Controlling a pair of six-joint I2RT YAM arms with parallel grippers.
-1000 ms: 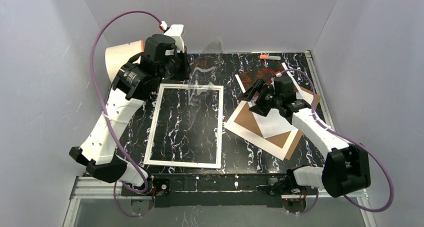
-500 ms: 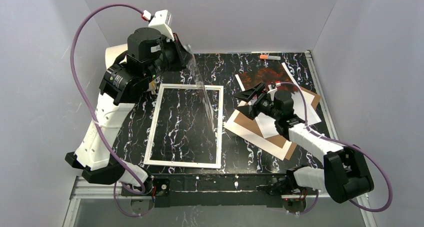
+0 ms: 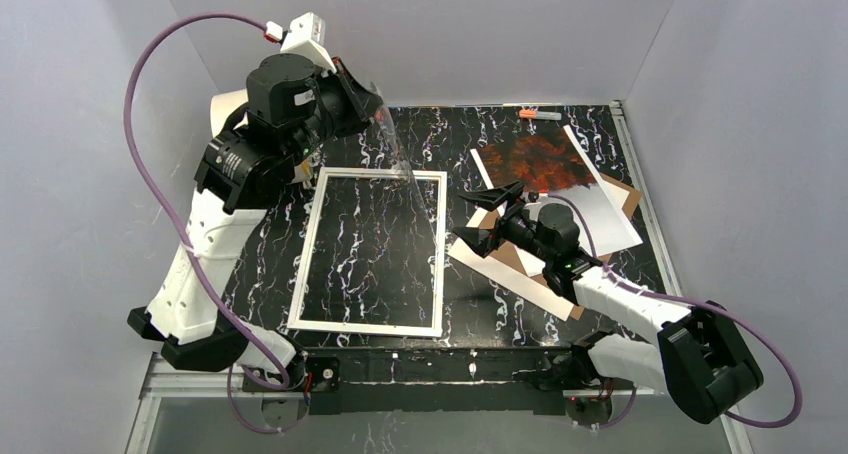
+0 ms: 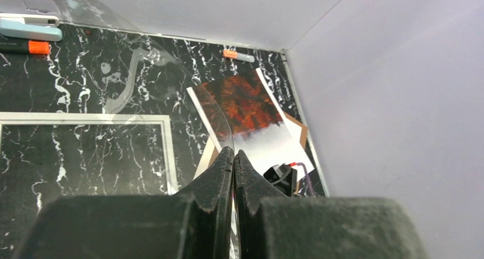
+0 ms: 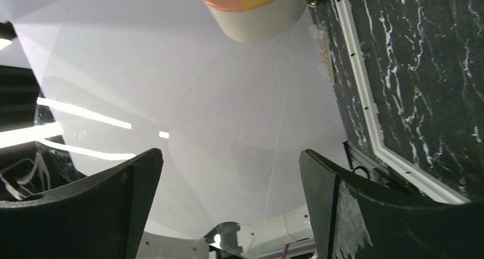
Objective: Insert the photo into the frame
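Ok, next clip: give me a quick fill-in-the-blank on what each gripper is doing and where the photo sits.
1. The left gripper is ____ on the clear sheet.
2. The right gripper has its jaws ____.
3. In the top view, the photo lies to the ____ of the frame.
Missing words: shut; open; right.

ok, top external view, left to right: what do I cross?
Beige tub → frame → right gripper → photo. Left gripper and its clear sheet overlap the frame, so skipped.
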